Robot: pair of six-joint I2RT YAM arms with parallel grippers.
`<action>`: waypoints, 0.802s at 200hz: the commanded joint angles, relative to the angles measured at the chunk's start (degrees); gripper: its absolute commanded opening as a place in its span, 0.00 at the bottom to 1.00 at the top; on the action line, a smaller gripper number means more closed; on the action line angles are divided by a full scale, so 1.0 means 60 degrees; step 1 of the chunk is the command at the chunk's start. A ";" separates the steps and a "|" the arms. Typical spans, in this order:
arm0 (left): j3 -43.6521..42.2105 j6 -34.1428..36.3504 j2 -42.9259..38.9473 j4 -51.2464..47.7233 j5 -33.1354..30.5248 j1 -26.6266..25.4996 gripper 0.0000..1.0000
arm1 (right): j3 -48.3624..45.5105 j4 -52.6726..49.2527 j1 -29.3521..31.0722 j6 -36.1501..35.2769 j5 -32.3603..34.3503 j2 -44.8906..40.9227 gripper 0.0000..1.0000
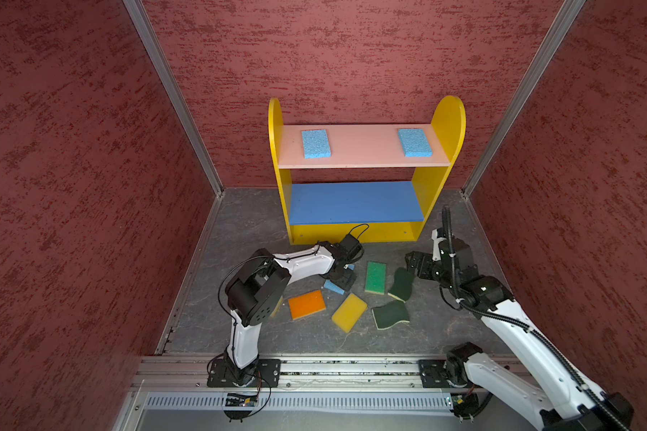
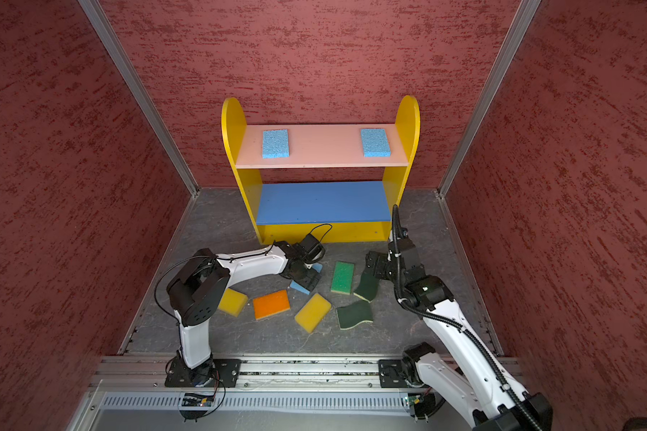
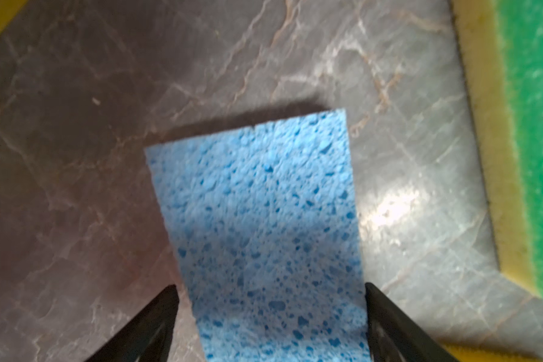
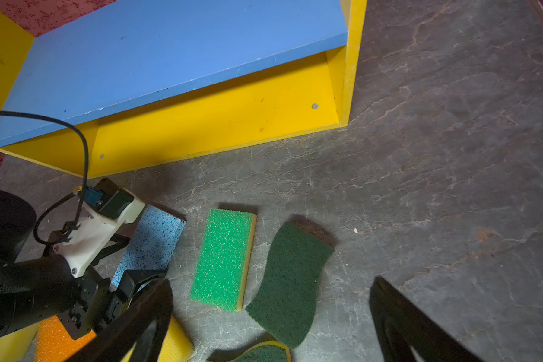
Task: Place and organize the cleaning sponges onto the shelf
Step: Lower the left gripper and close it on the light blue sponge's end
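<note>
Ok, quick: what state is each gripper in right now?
Left gripper: open, straddling the blue sponge on the floor.
Right gripper: open, holding nothing.

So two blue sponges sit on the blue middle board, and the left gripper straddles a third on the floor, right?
No. The two blue sponges sit on the pink upper board, as both top views show. The left gripper does straddle the third blue sponge on the floor.
</note>
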 commanded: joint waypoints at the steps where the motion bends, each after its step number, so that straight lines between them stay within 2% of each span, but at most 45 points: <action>1: -0.0274 -0.0097 -0.0426 0.0359 0.0065 0.0013 0.92 | 0.0116 -0.0016 0.0050 0.0110 0.0164 -0.0023 0.99; 71: -0.1253 -0.0392 -0.0749 0.0913 0.0590 -0.0092 0.94 | 0.0140 -0.0067 0.0050 0.0224 0.0075 -0.0065 0.99; 160: -0.2071 -0.0969 -0.1317 0.1066 0.0723 -0.0296 0.92 | 0.0144 -0.0078 0.0048 0.0421 0.0000 -0.0166 0.99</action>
